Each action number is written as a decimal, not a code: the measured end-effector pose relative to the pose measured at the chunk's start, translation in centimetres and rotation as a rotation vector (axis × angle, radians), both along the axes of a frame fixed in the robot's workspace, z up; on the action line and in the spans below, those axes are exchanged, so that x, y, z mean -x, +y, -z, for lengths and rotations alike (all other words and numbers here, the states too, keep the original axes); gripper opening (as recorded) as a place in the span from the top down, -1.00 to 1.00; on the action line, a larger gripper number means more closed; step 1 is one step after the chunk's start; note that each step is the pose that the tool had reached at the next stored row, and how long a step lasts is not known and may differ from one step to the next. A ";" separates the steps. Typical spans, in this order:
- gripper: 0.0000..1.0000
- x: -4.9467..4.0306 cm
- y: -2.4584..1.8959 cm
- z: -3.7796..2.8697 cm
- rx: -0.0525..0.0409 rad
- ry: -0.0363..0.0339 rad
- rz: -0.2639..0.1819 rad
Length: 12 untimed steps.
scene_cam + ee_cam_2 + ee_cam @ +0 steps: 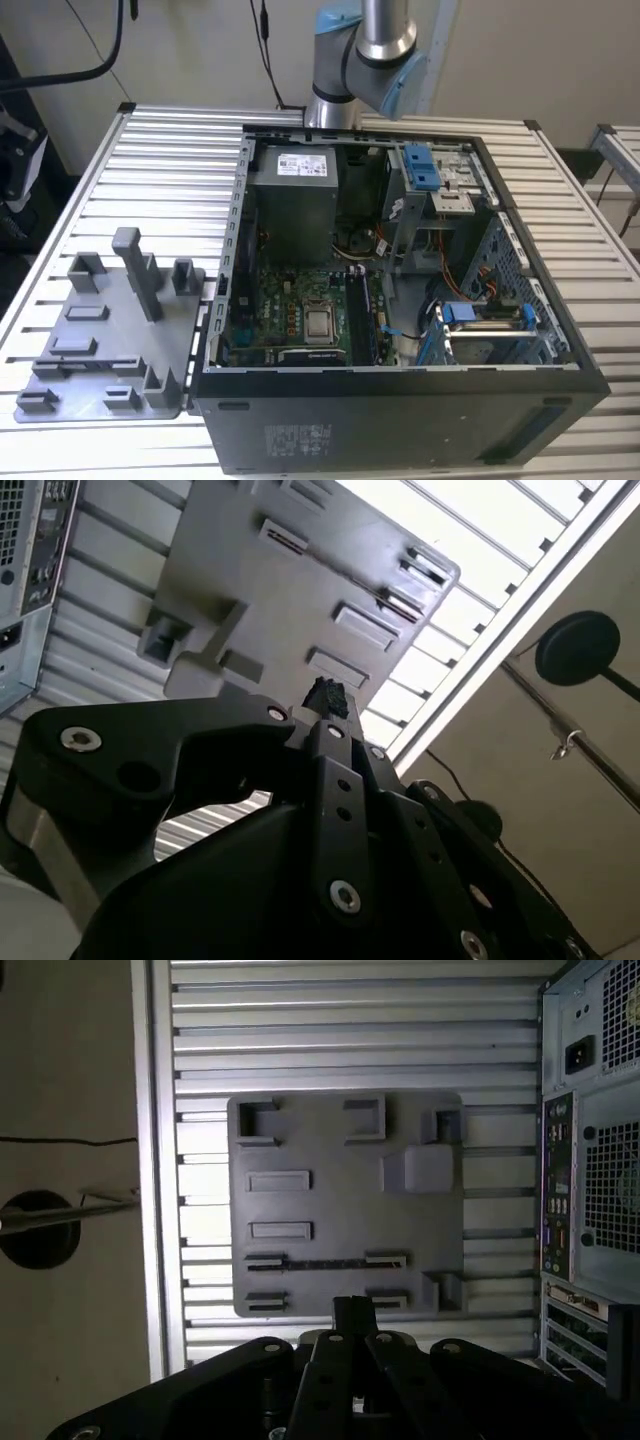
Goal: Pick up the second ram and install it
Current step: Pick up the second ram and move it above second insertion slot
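One ram (325, 1261) stands on edge in the tray (330, 1200), spanning two holders, untouched. Pincer (352, 1308) hangs above the tray's edge, tips pressed together, holding nothing. Judgement: pick-up not yet made; seating it in the case (350, 420) all remains.

Robotics lab or workshop: slatted aluminium bench (150, 150), grey fixture tray (330, 1200) below pincer (353, 1307), open PC case (400, 425) beside pincer, bare wall (200, 50) behind

in the first wrist view the dark strip on the grey tray (330, 1140) may be the second ram (325, 1262), too small to tell; the tray's near edge is hidden
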State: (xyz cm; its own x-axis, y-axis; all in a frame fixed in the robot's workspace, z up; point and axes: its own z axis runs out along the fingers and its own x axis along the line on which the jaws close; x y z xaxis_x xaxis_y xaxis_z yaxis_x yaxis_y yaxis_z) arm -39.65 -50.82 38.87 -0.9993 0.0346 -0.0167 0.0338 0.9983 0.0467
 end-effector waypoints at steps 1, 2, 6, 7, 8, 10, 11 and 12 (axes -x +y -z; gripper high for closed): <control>0.79 0.00 0.00 0.00 0.0007 -0.0001 -0.008; 0.79 -0.01 0.00 0.00 0.0015 -0.0001 -0.015; 0.79 0.00 0.00 0.01 0.0055 -0.0001 -0.046; 0.79 -0.01 0.00 0.01 0.0071 -0.0001 -0.053; 0.79 -0.01 0.00 0.01 0.0092 -0.0001 -0.060; 0.79 0.00 0.00 0.00 0.0138 0.0001 -0.073; 0.79 0.00 0.00 0.00 0.0158 0.0001 -0.079; 0.79 0.00 0.00 0.00 0.0177 0.0002 -0.086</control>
